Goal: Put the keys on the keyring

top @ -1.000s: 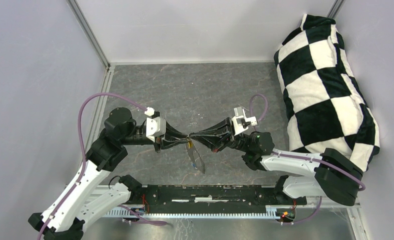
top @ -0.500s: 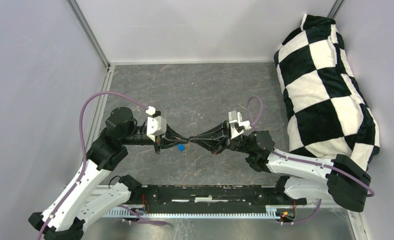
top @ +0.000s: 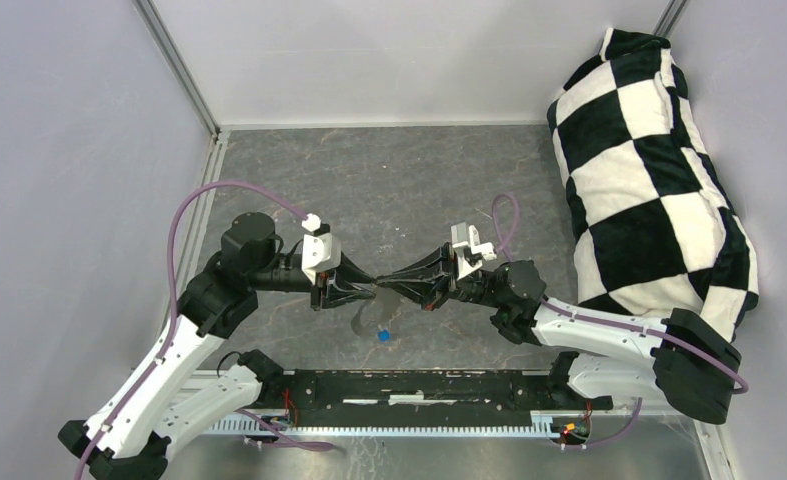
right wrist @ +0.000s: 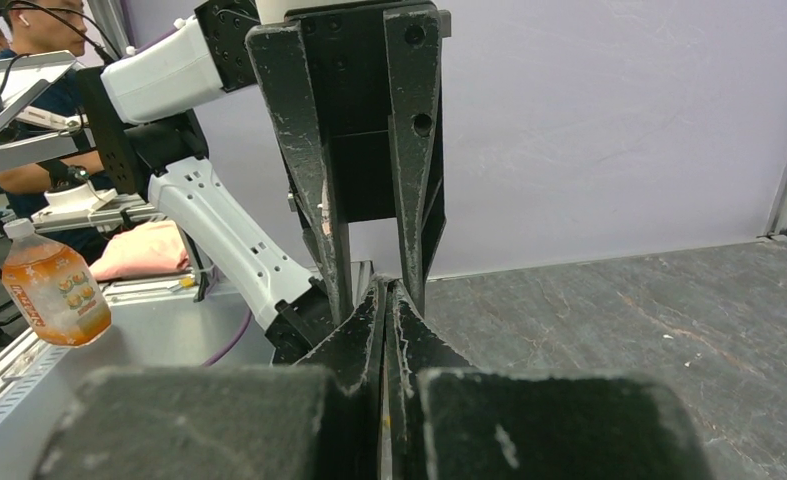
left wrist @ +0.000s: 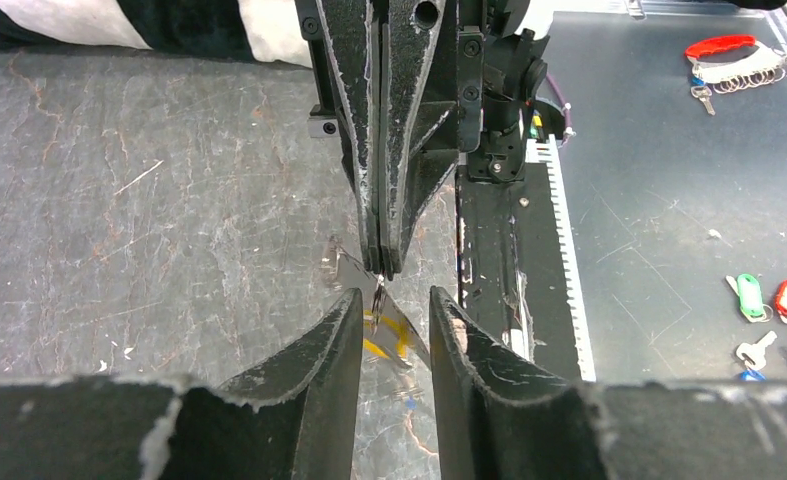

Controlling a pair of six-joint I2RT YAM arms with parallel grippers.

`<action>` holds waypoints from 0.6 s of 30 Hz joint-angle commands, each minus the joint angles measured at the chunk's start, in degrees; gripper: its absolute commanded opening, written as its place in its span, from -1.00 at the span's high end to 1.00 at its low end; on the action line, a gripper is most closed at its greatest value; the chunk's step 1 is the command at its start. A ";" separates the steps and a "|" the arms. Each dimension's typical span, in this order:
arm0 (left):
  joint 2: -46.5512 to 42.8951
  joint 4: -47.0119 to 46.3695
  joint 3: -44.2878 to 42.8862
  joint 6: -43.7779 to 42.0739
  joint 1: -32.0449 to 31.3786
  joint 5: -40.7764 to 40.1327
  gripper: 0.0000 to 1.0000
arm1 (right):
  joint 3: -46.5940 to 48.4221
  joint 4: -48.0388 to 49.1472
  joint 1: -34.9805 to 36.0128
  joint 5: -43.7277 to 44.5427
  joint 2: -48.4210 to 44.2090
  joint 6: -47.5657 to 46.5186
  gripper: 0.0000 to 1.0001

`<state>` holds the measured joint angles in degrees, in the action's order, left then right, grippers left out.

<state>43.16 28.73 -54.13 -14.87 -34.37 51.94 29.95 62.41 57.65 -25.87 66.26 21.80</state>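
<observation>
- Grippers meet tip to tip above the tabletop (top: pixel 449 170), toward the middle of its near edge.
- Pressed flat together, the jaws of the right gripper (left wrist: pixel 381 262) pinch the keyring (left wrist: pixel 348 271) at their very tips. A short grey stretch of band juts out beside them, and the rest is lost behind the fingers.
- Facing it, the left gripper (left wrist: pixel 395 296) stands with jaws apart, one finger on each side of the other's tips, gripping nothing.
- Low in that gap, the gold key (left wrist: pixel 387 342) shows only as a yellow streak. Its shape is hard to make out, and whether it sits on the band cannot be told.
- Seen from above, the blue key (top: pixel 382 337) is a small blue dot just toward the near edge from the fingertips. Whether it lies on the tabletop or hangs cannot be told.
- From overhead the keyring shows as a see-through grey loop under the fingertips.
- In the right wrist view both sets of fingers crowd the middle and hide the band and both keys.
- A checkered cushion (top: pixel 649 170) lies along the right edge, up to the far right corner.
- Beyond the near edge, coloured key tags (left wrist: pixel 759 297) dot a metal shelf, some cut off at the frame's border.
- An orange drink bottle (right wrist: pixel 54 290) stands off the table, with a person (right wrist: pixel 19 40) behind it mostly out of frame.
</observation>
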 commanded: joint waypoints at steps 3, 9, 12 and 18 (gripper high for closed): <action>-1.03 1.19 -1.10 -2.67 -0.18 -0.55 0.27 | 1.59 5.74 0.14 -2.44 -0.87 0.78 0.99; -0.78 4.15 -5.03 -5.08 -0.17 -2.41 -0.02 | 2.48 5.61 0.09 -5.28 0.16 1.40 0.99; -0.53 6.93 -7.01 -8.23 -0.17 -2.59 -0.09 | 2.49 6.34 0.05 -5.65 0.36 1.97 0.99; -1.16 10.02 -4.64 -11.83 -0.17 -1.38 -0.04 | 2.90 8.74 0.10 -6.40 1.39 3.89 0.99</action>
<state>42.37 35.46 -59.09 -21.47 -34.37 49.78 30.00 64.90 57.65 -31.16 67.05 23.92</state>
